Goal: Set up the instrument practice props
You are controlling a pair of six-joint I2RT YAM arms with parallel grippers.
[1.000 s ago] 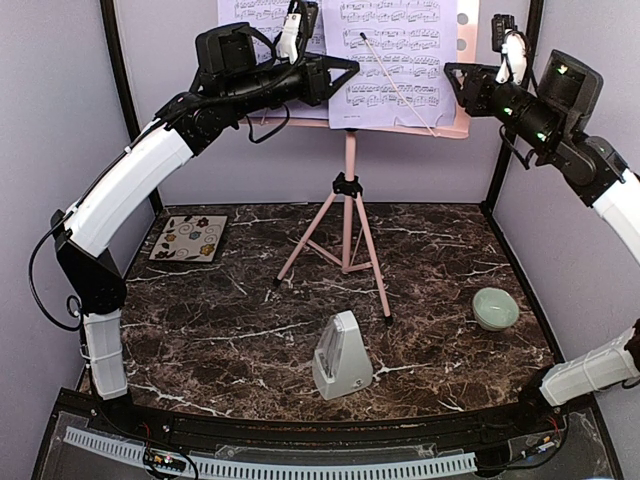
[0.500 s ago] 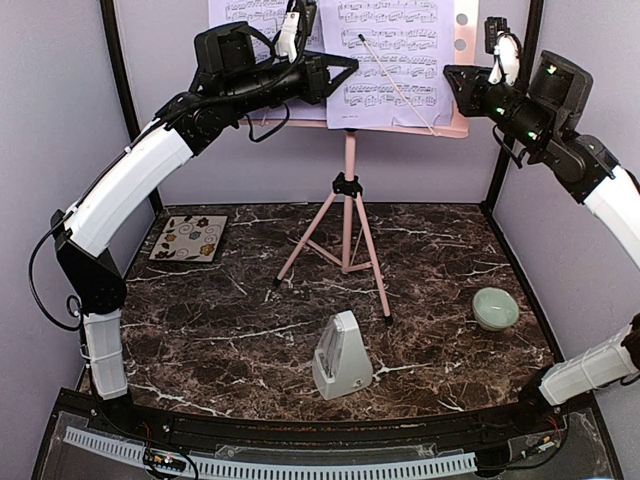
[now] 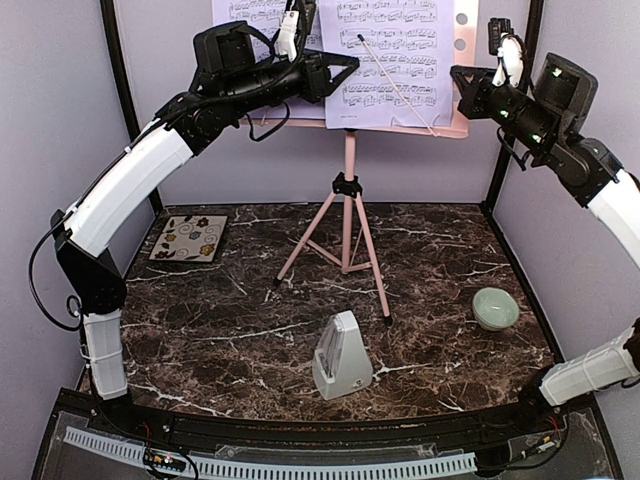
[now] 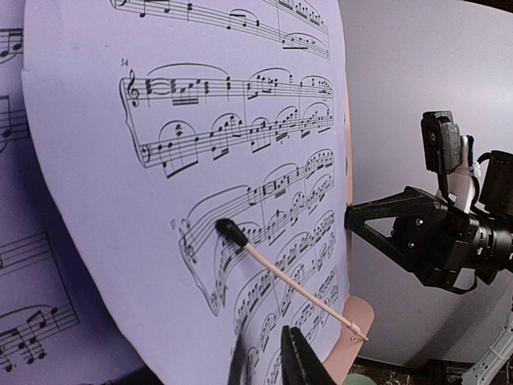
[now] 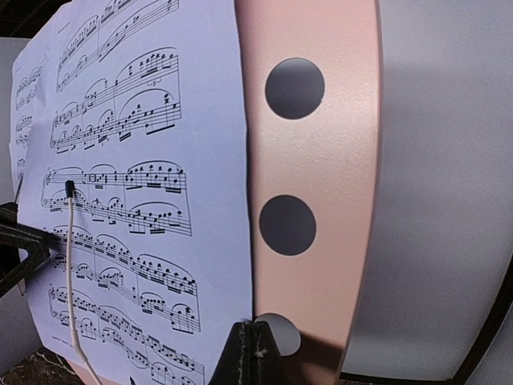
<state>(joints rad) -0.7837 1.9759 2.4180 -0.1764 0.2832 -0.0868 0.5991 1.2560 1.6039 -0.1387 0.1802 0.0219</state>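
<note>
Grey-white pyramid metronome [image 3: 341,356] at 6 o'clock on dark marble desk [image 3: 200,320]. Beyond, pink tripod music stand [image 3: 349,180] holds pale lavender sheet-music pages [image 3: 410,50], 12 o'clock. Left fingers [image 4: 292,357] slightly parted before them; right fingers [image 5: 252,353] pressed together, 1 o'clock.

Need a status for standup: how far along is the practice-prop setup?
Done: the pink music stand is standing on its tripod, both sheet-music pages sit on its desk, and the metronome is upright in front. In hand: left gripper at a page's left edge, right gripper shut by the desk's right edge; whether either pinches paper is unclear. Left: likely only page adjustments and pulling back.
</note>
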